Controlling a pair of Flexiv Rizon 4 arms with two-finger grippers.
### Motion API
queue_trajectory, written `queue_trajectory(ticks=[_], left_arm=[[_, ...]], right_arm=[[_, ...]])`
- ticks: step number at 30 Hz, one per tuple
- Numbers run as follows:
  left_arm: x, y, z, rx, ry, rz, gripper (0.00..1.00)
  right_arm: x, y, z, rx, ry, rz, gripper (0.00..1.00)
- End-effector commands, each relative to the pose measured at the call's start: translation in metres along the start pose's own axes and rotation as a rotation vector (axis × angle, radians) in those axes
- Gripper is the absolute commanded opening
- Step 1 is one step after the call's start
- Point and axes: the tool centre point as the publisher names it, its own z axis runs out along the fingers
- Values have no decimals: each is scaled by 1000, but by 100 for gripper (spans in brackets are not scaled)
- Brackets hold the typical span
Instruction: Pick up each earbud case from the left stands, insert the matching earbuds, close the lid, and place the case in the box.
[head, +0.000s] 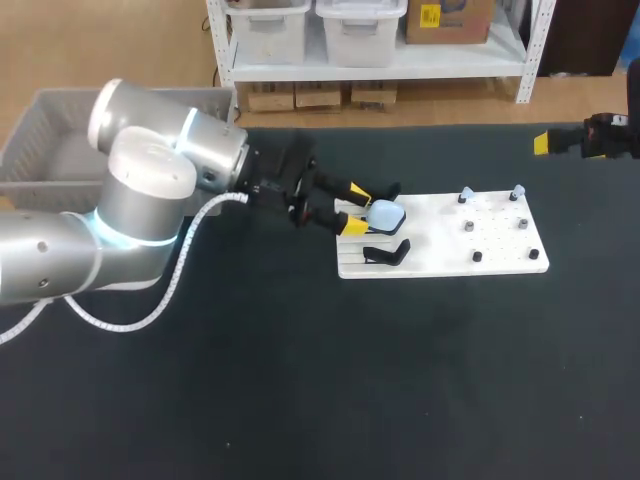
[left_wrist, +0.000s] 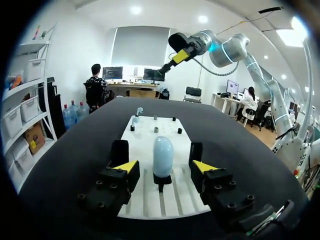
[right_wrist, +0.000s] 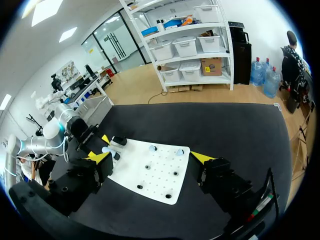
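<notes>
Two-finger left gripper (left_wrist: 164, 167): low over the near end of the white board; claw released, one yellow tip on each side of the earbud case with a gap showing at both.
earbud case (left_wrist: 163, 156): pale blue and rounded, upright on the black stand, between the left gripper's fingers and untouched by them.
black stand (left_wrist: 161, 180): under the case, on the grooved end of the board.
second stand (head: 385, 252): black, just beside the first on the same end of the board.
white board (head: 440, 250): flat on the dark table, running lengthwise away from the left gripper.
pegs (head: 468, 226): six small dark ones in two rows on the board's other end, well apart from the stands.
earbuds (head: 465, 190): two pale pieces on top of two of the pegs; too small to tell more.
right gripper (right_wrist: 151, 157): raised and well apart from the board, at the table's right edge in the head view; claw released, nothing between the fingers.
grey basket (head: 35, 140): past the table's far left corner, behind the left arm.
</notes>
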Motion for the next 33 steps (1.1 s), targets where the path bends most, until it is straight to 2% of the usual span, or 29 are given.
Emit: queue_trajectory(ticks=[1,10,18,33], left_arm=[[0,5,4,21,2,4,67],[2,6,11,38,1,-2,60],[3,9,13,43,5,-3,61],[3,10,22,63,6,-1,55]], right_arm=[[0,0,0,1,0,0,100],[0,0,0,1,0,0,100],[0,0,0,1,0,0,100],[0,0,0,1,0,0,100]])
